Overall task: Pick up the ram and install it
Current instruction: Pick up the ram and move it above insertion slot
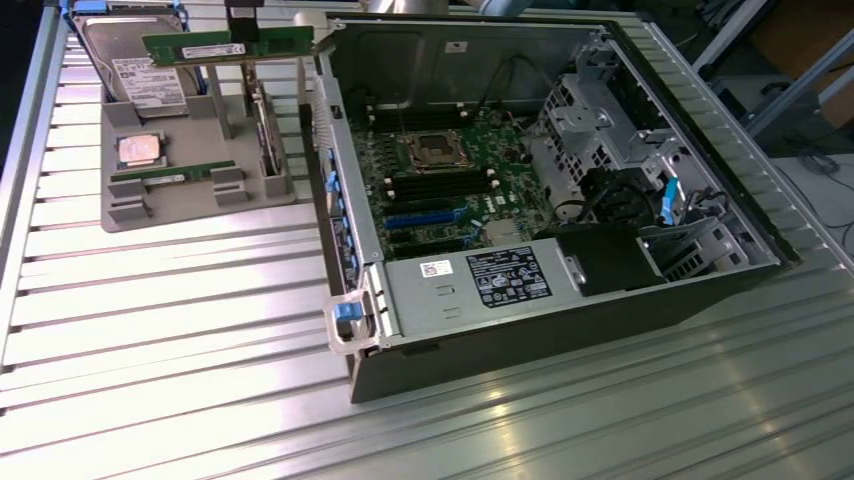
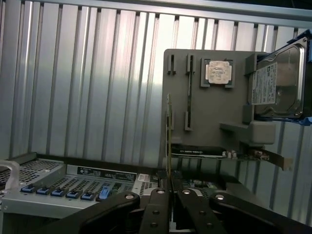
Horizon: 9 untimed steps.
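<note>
On the exterior view's left, a grey tray [image 1: 200, 205] sat on the ribbed metal surface [image 1: 160, 330]. At its far end stood a hard drive [image 1: 134, 55], and nearer lay a square silver processor chip [image 1: 140, 149]. In front of that, a second ram stick [image 1: 167, 176] rested in its holders on the tray.

Above the tray's far part, the ram [image 1: 187, 47] hung in the air, level and lengthwise across the view, not touching the tray. The hand [image 1: 242, 30] came down from the top edge and pinched the ram near its middle, so that the stick reached out to both sides of the fingers. In the wrist view the hand [image 2: 169, 195] was pressed together on the ram [image 2: 168, 126], which was seen edge-on as a thin strip running straight out from between the dark fingers [image 2: 157, 209].

Just beside the held ram, toward the exterior view's right, an expansion card [image 1: 271, 135] stood upright at the tray's edge.

Further right lay the open computer case [image 1: 747, 215], with the green motherboard [image 1: 461, 175] inside and the grey power supply [image 1: 501, 280] at its near end. The ram was over the tray, short of the case's near wall.
</note>
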Each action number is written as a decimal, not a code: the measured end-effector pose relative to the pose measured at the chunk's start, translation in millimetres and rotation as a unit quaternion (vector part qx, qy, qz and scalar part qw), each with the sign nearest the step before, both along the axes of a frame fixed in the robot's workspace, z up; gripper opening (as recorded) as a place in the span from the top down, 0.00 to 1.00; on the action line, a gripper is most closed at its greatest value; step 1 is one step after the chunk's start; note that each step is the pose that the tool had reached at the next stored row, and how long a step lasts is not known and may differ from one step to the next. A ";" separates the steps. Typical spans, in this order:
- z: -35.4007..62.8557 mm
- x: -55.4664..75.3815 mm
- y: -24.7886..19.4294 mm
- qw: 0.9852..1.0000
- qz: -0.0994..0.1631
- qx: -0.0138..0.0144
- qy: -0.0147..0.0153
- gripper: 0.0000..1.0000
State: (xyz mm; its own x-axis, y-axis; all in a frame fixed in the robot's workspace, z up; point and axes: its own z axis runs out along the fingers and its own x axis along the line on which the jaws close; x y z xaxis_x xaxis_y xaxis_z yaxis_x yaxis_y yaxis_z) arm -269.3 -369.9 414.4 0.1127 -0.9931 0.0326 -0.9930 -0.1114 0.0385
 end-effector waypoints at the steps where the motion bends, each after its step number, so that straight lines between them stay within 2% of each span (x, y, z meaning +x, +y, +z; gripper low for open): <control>1: 0.0 1.3 0.0 1.000 0.000 0.000 0.000 0.88; 9: 0.0 9.3 0.0 1.000 0.000 0.000 0.000 0.88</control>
State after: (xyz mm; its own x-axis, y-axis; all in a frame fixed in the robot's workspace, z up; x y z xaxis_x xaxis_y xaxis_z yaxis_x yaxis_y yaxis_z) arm -260.0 -369.9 414.4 0.1127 -0.9931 0.0326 -0.9930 -0.1114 0.0385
